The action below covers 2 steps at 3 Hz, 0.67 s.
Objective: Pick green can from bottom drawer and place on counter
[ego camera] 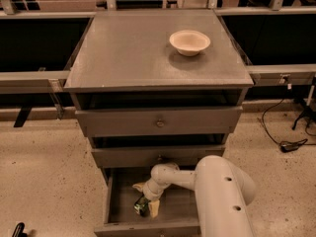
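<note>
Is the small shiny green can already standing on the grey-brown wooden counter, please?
No, the green can lies in the open bottom drawer beside the gripper, while the counter bears a cream bowl.

Counter (128,53) with cream bowl (189,42), bottom drawer (120,209) holding green can (141,206), gripper (148,200) inside

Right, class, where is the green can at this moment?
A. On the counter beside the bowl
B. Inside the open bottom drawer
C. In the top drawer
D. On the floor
B: the green can sits in the open bottom drawer with the gripper right at it, while the counter carries the bowl.
</note>
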Each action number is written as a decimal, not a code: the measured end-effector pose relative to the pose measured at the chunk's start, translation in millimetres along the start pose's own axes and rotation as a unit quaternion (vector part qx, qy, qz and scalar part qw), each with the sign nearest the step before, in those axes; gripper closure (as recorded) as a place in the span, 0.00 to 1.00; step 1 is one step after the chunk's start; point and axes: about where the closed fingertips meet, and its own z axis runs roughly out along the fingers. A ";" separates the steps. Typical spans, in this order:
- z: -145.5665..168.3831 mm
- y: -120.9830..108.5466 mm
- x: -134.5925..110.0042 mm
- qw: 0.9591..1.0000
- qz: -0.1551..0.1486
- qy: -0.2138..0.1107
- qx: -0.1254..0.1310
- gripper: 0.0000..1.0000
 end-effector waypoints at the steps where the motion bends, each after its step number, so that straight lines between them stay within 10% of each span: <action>1: 11.0 2.1 -1.5 1.000 -0.014 -0.006 -0.003 0.00; 2: 16.5 4.4 -3.5 1.000 -0.019 -0.010 -0.004 0.18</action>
